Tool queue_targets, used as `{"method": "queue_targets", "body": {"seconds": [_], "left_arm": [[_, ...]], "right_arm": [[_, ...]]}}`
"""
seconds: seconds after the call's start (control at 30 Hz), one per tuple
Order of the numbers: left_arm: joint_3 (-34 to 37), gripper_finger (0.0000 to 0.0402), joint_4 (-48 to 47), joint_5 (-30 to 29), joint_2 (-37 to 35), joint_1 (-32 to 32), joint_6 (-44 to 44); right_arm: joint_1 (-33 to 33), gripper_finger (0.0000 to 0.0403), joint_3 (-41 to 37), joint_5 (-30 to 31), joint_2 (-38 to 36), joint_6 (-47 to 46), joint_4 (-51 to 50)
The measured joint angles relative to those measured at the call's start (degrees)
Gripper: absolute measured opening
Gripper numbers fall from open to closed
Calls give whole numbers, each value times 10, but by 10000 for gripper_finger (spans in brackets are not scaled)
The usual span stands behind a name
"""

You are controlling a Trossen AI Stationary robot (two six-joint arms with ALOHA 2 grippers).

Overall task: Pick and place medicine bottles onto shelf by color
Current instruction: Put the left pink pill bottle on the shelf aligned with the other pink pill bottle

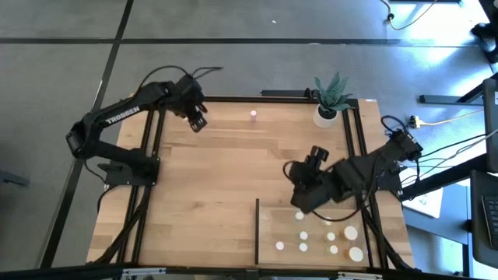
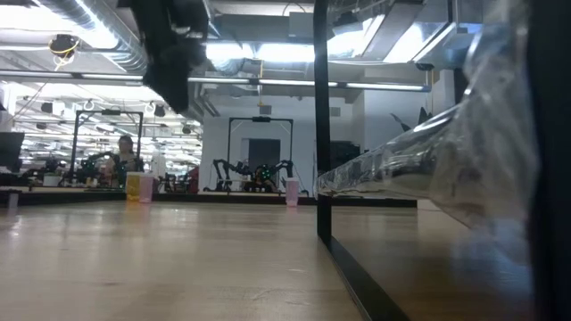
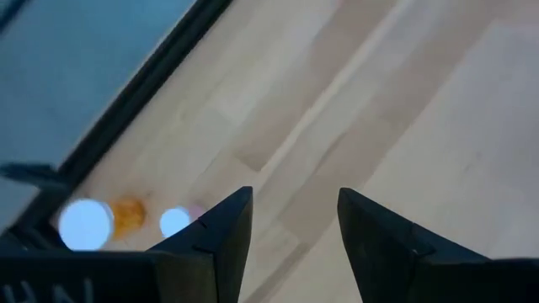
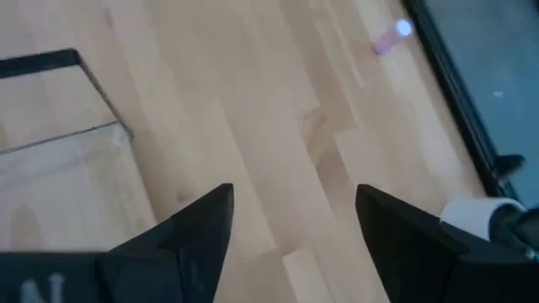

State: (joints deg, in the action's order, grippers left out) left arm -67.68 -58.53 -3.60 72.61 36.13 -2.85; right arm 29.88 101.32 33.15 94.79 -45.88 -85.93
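Most of the sorting looks done, to my eye. On the shelf (image 1: pixel 268 211) at the near right of the table (image 1: pixel 218 179) I count about eight white-capped medicine bottles (image 1: pixel 303 235) standing in loose rows, two of them larger; from above I see only caps, so I can't say whether the colours are grouped properly.

What is left, as far as I can see: one pink bottle (image 1: pixel 253 116) alone near the far edge of the table, well apart from the shelf, and in my left wrist view an orange bottle (image 3: pixel 97 220) with a smaller pinkish bottle (image 3: pixel 179 220) just beside it, close to the table's dark frame.

My right gripper (image 1: pixel 313 159) hangs over bare planks just beyond the shelf's far edge, fingers parted and holding nothing — its wrist view shows the pink bottle off ahead. My left gripper (image 1: pixel 198 122) is raised near the far left of the table, fingers also apart and empty. I judge at least three bottles remain to be carried over.
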Motion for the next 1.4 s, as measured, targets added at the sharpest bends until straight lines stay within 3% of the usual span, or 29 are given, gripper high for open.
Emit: {"method": "queue_targets", "body": {"seconds": [0.27,0.53,0.67,1.07,1.4], "left_arm": [[0,169,0,12,83,104,-14],[0,169,-13,-10,157,154,-35],[0,169,-24,-60,163,166,-43],[0,169,-55,-60,155,166,-41],[0,169,-55,-59,155,168,-42]], "right_arm": [[-63,252,0,-58,-18,175,93],[-96,252,0,-75,-18,240,111],[-109,252,0,-75,-18,256,111],[-172,252,-4,-75,-18,355,208],[-213,252,-5,1,-18,374,249]]}}
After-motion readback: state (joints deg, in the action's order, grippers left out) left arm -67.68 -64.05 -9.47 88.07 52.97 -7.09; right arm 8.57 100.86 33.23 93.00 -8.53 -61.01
